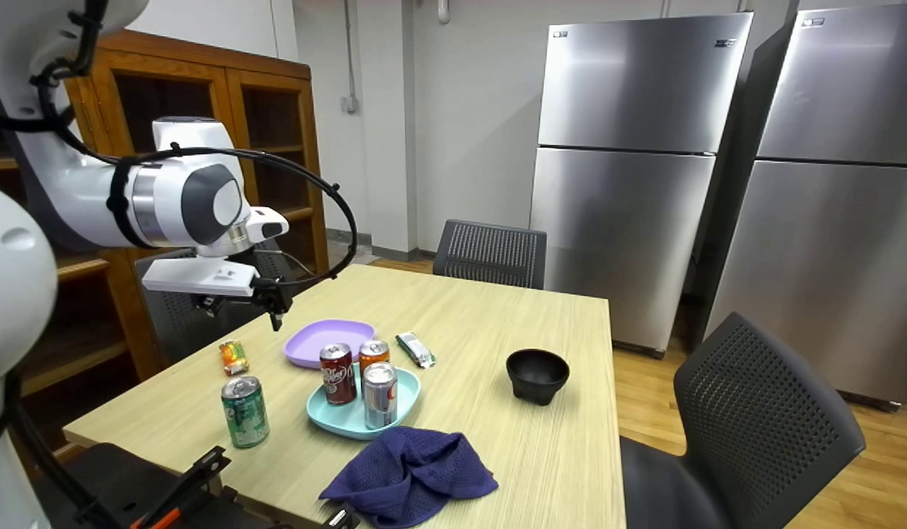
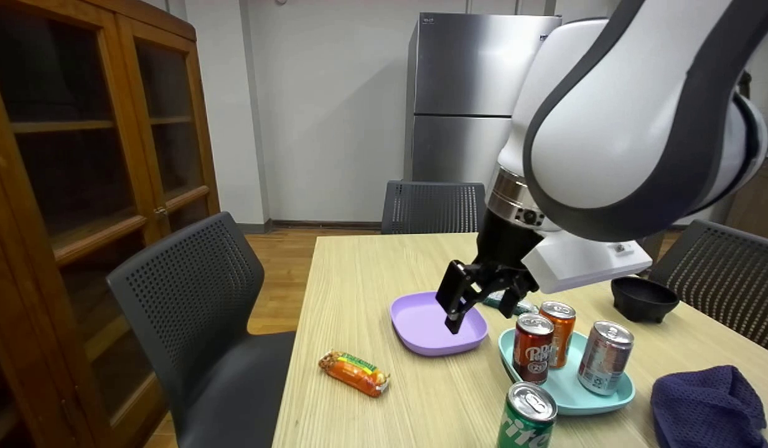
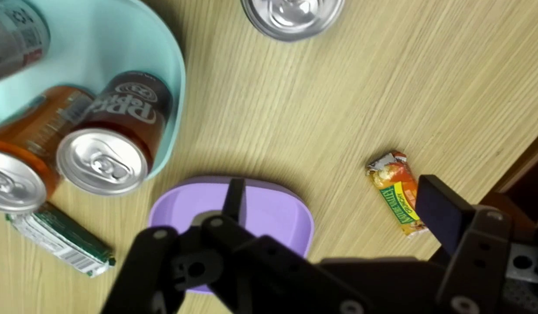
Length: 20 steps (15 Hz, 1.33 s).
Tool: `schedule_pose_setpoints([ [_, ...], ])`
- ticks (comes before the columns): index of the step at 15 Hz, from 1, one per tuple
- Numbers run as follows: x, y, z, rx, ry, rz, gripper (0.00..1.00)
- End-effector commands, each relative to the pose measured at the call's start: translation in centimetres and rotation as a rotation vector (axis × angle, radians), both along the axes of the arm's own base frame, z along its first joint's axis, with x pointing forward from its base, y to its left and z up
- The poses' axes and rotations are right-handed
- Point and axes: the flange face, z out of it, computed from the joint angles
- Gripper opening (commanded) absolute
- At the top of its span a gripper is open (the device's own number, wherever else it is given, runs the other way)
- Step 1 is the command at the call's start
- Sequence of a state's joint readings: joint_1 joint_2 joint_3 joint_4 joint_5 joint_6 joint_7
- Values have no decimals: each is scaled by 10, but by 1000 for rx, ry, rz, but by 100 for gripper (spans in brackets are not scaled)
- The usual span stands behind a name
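Closest to the wrist camera, your gripper hangs above the bench, its jaws spread wide apart with nothing between them. In the wrist view, one jaw crosses in front of the purple plate and the other hides part of the orange-wrapped bar; these two look like the things nearest you. The bar lies directly on the bench, near the plate but apart from it.

A little farther out, just beside the plate, you have the teal dish with three upright cans in it: the dark red can, the orange can close by it, and the silver can. The green can stands on the bench, outside the dish. The green-and-white bar also lies on the bench, near dish and plate.

My reading of how far along you are: three of the four cans sit in the dish, one does not, neither bar lies in the plate, and you have no grasp on anything yet.

Farther from you, the navy cloth lies bunched beside the dish, and the black bowl stands well apart. Beyond the bench are mesh-backed chairs, the wooden cabinet and two steel fridges.
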State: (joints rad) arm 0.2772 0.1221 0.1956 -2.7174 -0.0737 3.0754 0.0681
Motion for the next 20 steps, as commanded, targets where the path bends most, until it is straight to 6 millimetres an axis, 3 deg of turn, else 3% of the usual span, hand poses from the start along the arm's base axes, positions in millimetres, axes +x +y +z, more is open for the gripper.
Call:
schedule_pose_setpoints([
  [1,21,34,0,-11,-7,68,100],
  [7,58,91,-25,-27,2,164,100],
  [12,75,133,-50,-26,26,226,100],
  [20,95,159,-87,-102,78,270,100],
])
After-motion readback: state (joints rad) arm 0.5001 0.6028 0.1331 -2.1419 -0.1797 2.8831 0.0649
